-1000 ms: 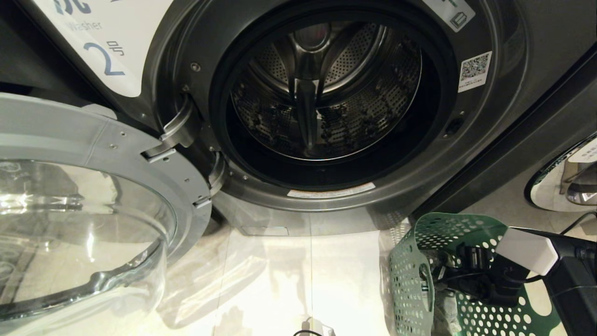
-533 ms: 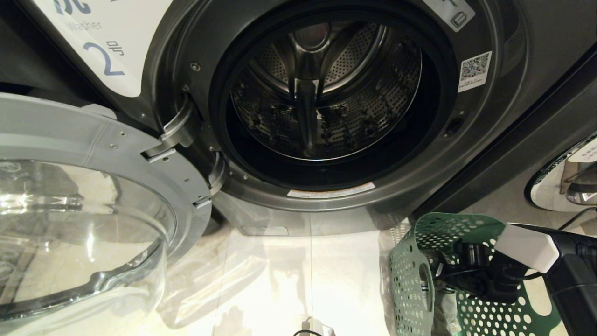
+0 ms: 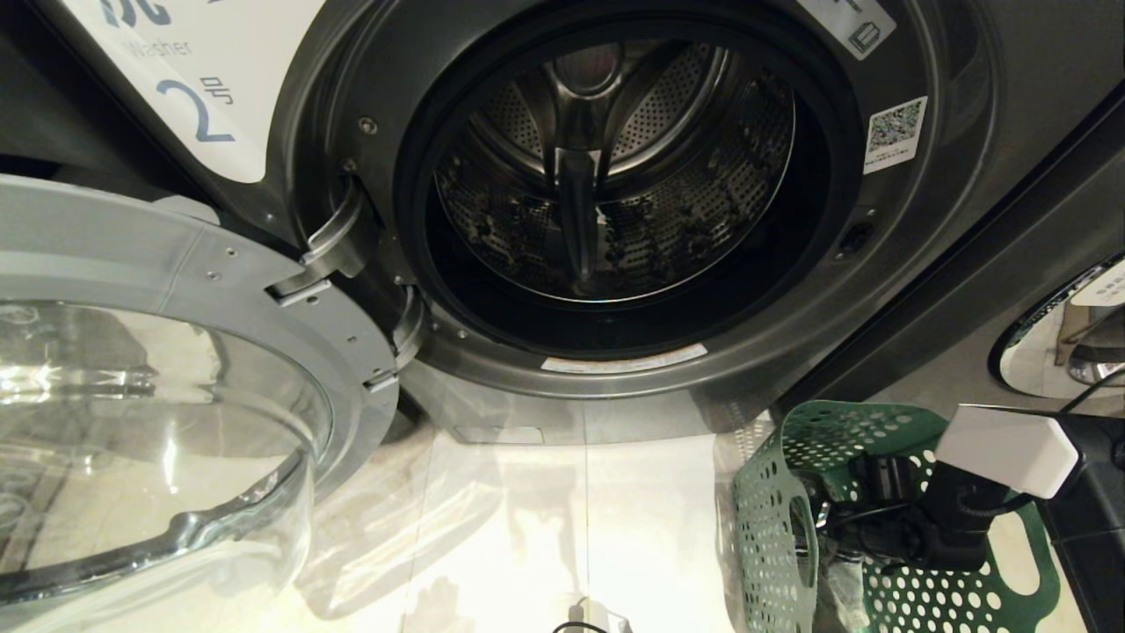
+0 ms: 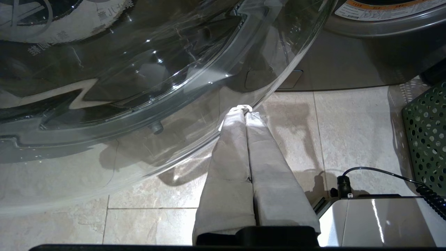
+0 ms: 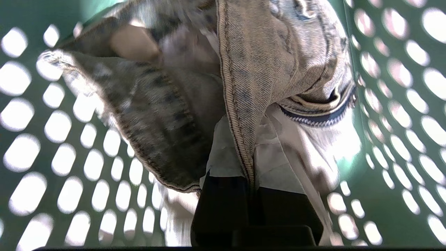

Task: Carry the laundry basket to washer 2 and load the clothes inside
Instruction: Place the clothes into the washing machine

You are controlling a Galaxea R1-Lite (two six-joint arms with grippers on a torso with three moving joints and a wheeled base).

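Observation:
Washer 2 point(image 3: 879, 290) has its number label point(image 3: 198, 110) at the upper left, and its steel drum point(image 3: 606, 176) shows no clothes. The round glass door point(image 3: 176, 264) is swung open to the left. A green perforated laundry basket point(image 3: 765, 527) stands on the floor at the lower right. My right gripper point(image 3: 831, 527) reaches down into it. The right wrist view shows this gripper point(image 5: 245, 146) shut on a seam of the denim clothes point(image 5: 251, 52) inside the basket wall point(image 5: 52, 146). My left gripper point(image 4: 244, 109) hangs shut and empty just under the glass door's edge point(image 4: 139, 69).
Pale floor tiles point(image 3: 571, 527) lie between the washer and me. A neighbouring machine's round door point(image 3: 1063, 334) shows at the far right. My base's white corner point(image 4: 376, 223) and a black cable point(image 4: 383, 170) sit beside the basket point(image 4: 425, 132).
My right gripper has shut on the denim clothes in the basket, and the right forearm has shifted slightly up and to the right. The left arm and the camera have not moved.

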